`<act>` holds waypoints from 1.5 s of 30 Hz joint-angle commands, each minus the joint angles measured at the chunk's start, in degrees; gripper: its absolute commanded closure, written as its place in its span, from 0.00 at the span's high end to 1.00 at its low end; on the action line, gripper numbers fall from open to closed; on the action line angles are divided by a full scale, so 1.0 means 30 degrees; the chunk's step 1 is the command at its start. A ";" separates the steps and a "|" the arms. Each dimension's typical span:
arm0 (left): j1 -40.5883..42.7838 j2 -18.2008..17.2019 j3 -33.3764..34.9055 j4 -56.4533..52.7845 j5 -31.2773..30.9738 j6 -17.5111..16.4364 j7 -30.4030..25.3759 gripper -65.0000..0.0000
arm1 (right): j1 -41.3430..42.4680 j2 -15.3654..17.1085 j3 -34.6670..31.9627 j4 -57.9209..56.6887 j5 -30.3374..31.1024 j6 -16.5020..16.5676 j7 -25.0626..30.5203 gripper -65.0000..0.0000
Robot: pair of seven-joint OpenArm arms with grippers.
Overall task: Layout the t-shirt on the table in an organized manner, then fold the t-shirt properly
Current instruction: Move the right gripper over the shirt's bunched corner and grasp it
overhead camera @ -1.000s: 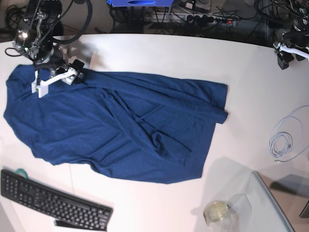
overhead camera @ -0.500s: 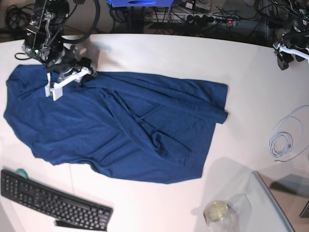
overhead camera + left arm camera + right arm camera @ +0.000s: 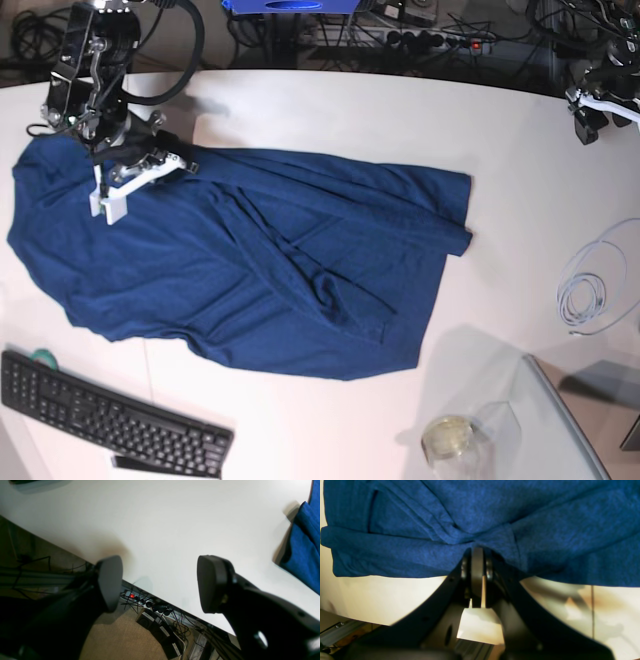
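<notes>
At the far left of the table (image 3: 330, 110), the right gripper (image 3: 477, 552) has its jaws pressed together, pinching a bunched fold at the far edge of the t-shirt (image 3: 250, 260), which lies rumpled across the table's left and middle. A keyboard (image 3: 110, 420) sits at the near left corner, a coiled cable (image 3: 590, 290) near the right edge. The left gripper (image 3: 160, 582) hangs spread and empty over the far right edge
</notes>
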 commanded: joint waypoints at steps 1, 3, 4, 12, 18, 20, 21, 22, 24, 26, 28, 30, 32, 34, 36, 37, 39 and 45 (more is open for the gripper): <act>0.0046 -0.0300 -0.0098 0.0283 -0.0238 -0.0150 -0.0430 0.69 | -0.0294 0.0072 -0.0038 0.1026 0.0255 -0.0044 0.0234 0.07; 0.0046 -0.0300 -0.0098 0.0283 -0.0238 -0.0150 -0.0430 0.69 | -0.0997 -0.0016 -0.0155 0.2520 0.0255 -0.0044 0.0351 0.24; 0.0046 -0.0300 -0.0098 0.0283 -0.0238 -0.0150 -0.0430 0.69 | -0.1232 -0.0016 -0.0155 0.3019 0.0255 -0.0044 0.0351 0.33; -0.0012 -0.0300 -0.0069 0.0283 -0.0238 -0.0150 -0.0430 0.69 | -0.1114 0.0072 -0.0009 0.1612 0.0196 -0.0044 0.0702 0.58; 0.0046 -0.0300 -0.0128 0.0283 -0.0238 -0.0150 -0.0401 0.69 | -0.0968 0.0101 -0.0009 0.0411 0.0167 -0.0044 0.1728 0.56; 0.0046 -0.0300 -0.0128 0.0254 -0.0238 -0.0150 -0.0401 0.69 | -0.0968 0.0101 -0.0009 0.0411 0.0167 -0.0044 0.1757 0.56; 0.0046 -0.0300 -0.0128 0.0254 -0.0238 -0.0150 -0.0401 0.69 | -0.0938 0.0101 -0.0009 0.0411 0.0167 -0.0044 0.1757 0.56; 0.0046 -0.0300 -0.0128 0.0254 -0.0238 -0.0150 -0.0401 0.69 | -0.0938 0.0101 -0.0009 0.0411 0.0167 -0.0044 0.1787 0.56; 0.0046 -0.0300 -0.0098 0.0254 -0.0238 -0.0150 -0.0401 0.69 | -0.0938 0.0101 -0.0009 0.0411 0.0167 -0.0044 0.1787 0.56; 0.0046 -0.0300 -0.0098 0.0254 -0.0238 -0.0150 -0.0401 0.69 | -0.0938 0.0131 -0.0009 0.0411 0.0167 -0.0044 0.2080 0.55; 0.0046 -0.0300 -0.0098 0.0254 -0.0267 -0.0150 -0.0401 0.69 | -0.0938 0.0336 -0.0009 0.0381 0.0167 -0.0132 0.2285 0.43; 0.0046 -0.0300 -0.0098 0.0254 -0.0267 -0.0150 -0.0401 0.69 | -0.0909 0.0394 -0.0009 0.0088 0.0167 -0.0748 0.2343 0.29; 0.0046 -0.0300 -0.0098 0.0254 -0.0238 -0.0150 -0.0401 0.69 | -0.0704 0.0424 -0.0009 -0.0205 0.0167 -0.1539 0.2549 0.21; 0.0046 -0.0300 -0.0098 0.0225 -0.0238 -0.0150 -0.0401 0.69 | -0.0704 0.0424 -0.0009 -0.0322 0.0167 -0.1715 0.2549 0.24; 0.0046 -0.0300 -0.0098 -0.0186 -0.0326 -0.0150 -0.0401 0.69 | -0.0704 0.0424 -0.0009 -0.0263 0.0167 -0.1773 0.2519 0.31; 0.0046 -0.0300 -0.0098 -0.0449 -0.0326 -0.0150 -0.0401 0.69 | -0.0704 0.0424 -0.0067 -0.0263 0.0167 -0.1773 0.2431 0.35; 0.0046 -0.0446 -0.0128 -0.0830 -0.0326 -0.0150 -0.0401 0.69 | -0.0733 0.0424 -0.0155 -0.0205 0.0196 -0.1773 0.2431 0.45; 0.0046 -0.0563 -0.0186 -0.1182 -0.0385 -0.0150 -0.0401 0.69 | -0.0792 0.0424 -0.0185 -0.0058 0.0167 -0.1773 0.2490 0.61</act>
